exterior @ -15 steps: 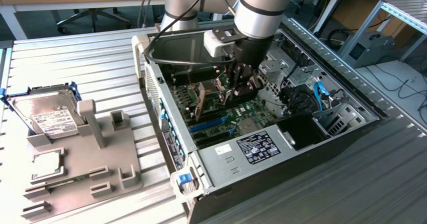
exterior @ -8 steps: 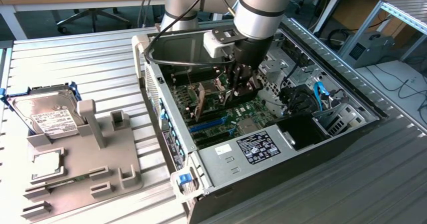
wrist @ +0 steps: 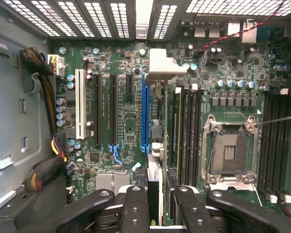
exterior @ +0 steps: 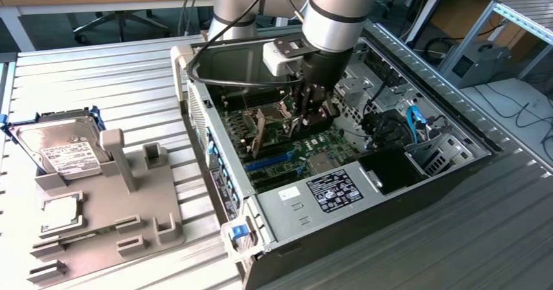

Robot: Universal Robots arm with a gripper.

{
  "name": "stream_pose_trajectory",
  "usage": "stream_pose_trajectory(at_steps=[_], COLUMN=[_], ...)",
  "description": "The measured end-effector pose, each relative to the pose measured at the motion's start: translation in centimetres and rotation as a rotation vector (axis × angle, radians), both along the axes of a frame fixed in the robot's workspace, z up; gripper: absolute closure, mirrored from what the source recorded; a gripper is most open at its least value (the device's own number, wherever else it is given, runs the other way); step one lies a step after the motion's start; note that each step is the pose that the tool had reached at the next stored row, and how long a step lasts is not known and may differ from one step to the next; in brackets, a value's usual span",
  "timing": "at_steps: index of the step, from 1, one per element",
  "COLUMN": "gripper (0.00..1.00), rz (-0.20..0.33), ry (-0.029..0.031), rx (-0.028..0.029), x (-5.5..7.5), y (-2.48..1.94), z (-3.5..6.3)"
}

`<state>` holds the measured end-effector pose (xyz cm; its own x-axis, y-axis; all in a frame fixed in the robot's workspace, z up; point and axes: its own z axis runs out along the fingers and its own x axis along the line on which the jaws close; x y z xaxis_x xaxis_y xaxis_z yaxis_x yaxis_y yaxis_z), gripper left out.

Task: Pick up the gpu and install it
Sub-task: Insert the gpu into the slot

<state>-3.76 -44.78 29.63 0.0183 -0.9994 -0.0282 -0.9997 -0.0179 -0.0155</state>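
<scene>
Gripper (exterior: pixel 311 118) pinches the gpu (wrist: pixel 156 189) edge-on above the motherboard (wrist: pixel 131 121); stiff, light, probably fragile card.

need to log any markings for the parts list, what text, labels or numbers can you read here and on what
No text can be read.
White label on the hard drive: print too small.
Black sticker on the power supply cover inside the computer case: blurred.
Motherboard silkscreen beside the slots: too small.
</scene>
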Motion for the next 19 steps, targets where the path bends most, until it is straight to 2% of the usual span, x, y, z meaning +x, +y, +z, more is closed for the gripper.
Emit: stream_pose_trajectory(at_steps=[19], gripper=[0.74], rz=[0.000], ry=[0.0000], rx=[-0.0001], x=[-0.11], y=[-0.01], z=[-0.34])
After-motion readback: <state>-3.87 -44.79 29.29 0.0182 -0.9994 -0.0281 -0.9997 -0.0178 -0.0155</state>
